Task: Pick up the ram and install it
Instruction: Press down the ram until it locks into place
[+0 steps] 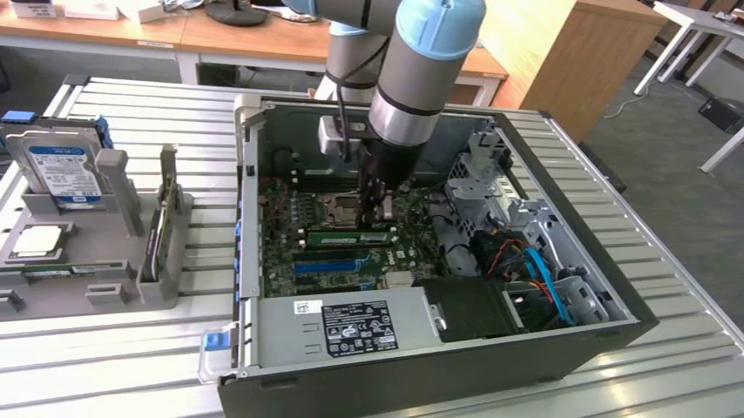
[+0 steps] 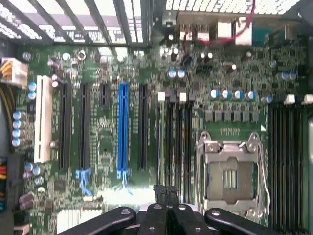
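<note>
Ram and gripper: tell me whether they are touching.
Cannot tell. In the exterior view the shut gripper stands right over the ram, but neither contact nor gap shows plainly.

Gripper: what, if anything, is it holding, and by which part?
It cannot be told. The shut gripper stands at the upper edge of the ram inside the computer case; contact is hidden.

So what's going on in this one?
A single robot arm reaches down into an open computer case, its pincer shut and low over the motherboard. The ram, a green stick, lies right at the pincer's tip among the memory slots beside the processor socket.
</note>
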Controlling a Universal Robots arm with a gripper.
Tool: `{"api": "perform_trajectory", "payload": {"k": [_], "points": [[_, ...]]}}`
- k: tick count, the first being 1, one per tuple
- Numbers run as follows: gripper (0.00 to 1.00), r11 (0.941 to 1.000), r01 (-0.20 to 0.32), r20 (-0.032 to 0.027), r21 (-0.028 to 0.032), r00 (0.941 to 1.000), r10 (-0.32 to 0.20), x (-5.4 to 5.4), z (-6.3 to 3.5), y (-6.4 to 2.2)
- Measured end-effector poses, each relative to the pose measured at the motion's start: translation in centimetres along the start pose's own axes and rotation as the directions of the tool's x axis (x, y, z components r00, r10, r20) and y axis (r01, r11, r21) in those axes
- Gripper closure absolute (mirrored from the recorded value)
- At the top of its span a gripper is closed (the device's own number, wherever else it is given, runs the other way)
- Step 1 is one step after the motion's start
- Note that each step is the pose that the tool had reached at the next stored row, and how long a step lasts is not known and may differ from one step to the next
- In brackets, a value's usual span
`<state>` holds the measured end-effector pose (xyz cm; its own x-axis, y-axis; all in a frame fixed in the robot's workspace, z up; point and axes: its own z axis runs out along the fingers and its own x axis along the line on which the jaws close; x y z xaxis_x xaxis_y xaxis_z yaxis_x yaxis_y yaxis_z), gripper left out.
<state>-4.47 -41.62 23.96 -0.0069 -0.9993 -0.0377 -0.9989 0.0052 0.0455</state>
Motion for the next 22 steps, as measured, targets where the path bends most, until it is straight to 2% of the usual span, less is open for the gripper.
{"api": "perform_trajectory", "payload": {"k": [7,14,17,22], "points": [[0.89,1.0000,0.000,0.0000,0.0000,1.0000,0.000,0.0,0.11,1.81],[0.89,1.0000,0.000,0.0001,0.0000,1.0000,0.000,0.0,0.20,3.26],[0.89,1.0000,0.000,0.0000,0.0000,1.0000,0.000,0.0,0.23,3.64],[0.89,1.0000,0.000,0.0000,0.0000,1.0000,0.000,0.0,0.23,3.72]]}}
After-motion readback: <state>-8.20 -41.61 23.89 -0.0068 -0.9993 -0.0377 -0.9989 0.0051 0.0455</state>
